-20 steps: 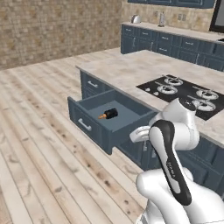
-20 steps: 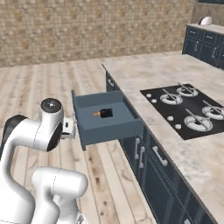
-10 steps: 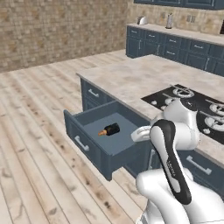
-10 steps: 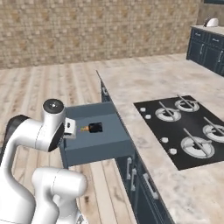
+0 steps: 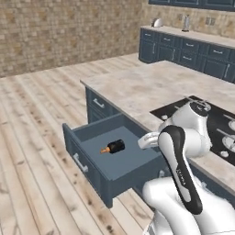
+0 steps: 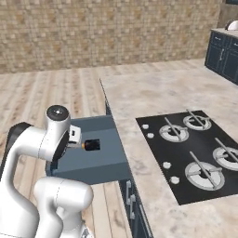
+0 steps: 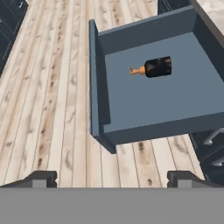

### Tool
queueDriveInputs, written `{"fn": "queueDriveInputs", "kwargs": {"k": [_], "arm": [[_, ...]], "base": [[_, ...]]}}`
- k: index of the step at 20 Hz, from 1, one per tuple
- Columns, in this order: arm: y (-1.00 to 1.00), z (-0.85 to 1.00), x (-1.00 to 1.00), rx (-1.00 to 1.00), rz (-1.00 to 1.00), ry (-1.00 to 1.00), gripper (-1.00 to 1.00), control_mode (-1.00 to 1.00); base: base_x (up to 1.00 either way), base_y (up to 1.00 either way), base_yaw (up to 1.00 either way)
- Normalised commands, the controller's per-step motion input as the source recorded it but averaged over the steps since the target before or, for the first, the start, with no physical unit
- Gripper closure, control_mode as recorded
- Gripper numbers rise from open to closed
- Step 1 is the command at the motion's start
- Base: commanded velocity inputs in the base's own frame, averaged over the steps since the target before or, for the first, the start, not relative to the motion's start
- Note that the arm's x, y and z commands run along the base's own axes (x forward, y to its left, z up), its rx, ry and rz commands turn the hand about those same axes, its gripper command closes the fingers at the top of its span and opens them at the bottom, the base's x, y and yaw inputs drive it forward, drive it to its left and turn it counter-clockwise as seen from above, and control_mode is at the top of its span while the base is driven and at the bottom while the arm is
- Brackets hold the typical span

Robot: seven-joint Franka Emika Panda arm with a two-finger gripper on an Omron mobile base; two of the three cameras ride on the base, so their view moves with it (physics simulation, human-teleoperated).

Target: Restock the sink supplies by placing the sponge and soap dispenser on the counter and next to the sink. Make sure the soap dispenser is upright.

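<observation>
Soap dispenser (image 5: 114, 147) is what I pick out first in the left base view: it lies on its side on the floor of an open dark blue drawer (image 5: 120, 160) pulled out from the island, orange pump end toward the drawer's front. The marbled island top (image 5: 151, 89) above it carries a black gas hob (image 5: 215, 131), partly behind my arm. Along the far wall I see more dark blue cabinets (image 5: 188, 57) under a pale worktop. I can read no label or writing on the bottle from here.

From the right base view, the soap dispenser (image 6: 91, 145) is again lying flat in the drawer (image 6: 93, 160), pump pointing toward my arm's wrist. The hob (image 6: 193, 153) sits well apart from it on the island top (image 6: 153, 107). The wrist hides the fingers, so I cannot tell their spread here.

Through the hand view, the gripper (image 7: 111, 178) hangs over the wooden floor (image 7: 48, 87) just in front of the drawer (image 7: 153, 105), fingertips set wide apart with nothing between them. The soap dispenser (image 7: 156, 67) lies toward the back of the drawer, its black body unmarked as far as I can make out
</observation>
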Motion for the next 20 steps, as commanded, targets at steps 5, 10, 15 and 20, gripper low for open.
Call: {"fn": "queueDriveInputs", "kwargs": {"k": [5,10,15,20], "arm": [[0.00,0.00,0.00,0.00,0.00,0.00,-1.00,1.00],[0.00,0.00,0.00,0.00,0.00,0.00,-1.00,1.00],[0.00,0.00,0.00,0.00,0.00,0.00,-1.00,1.00],[0.00,0.00,0.00,0.00,0.00,0.00,-1.00,1.00]], "base": [[0.50,-0.19,0.11],[0.37,-0.12,0.09],[0.29,-0.07,0.03],[0.39,-0.05,0.00]]}}
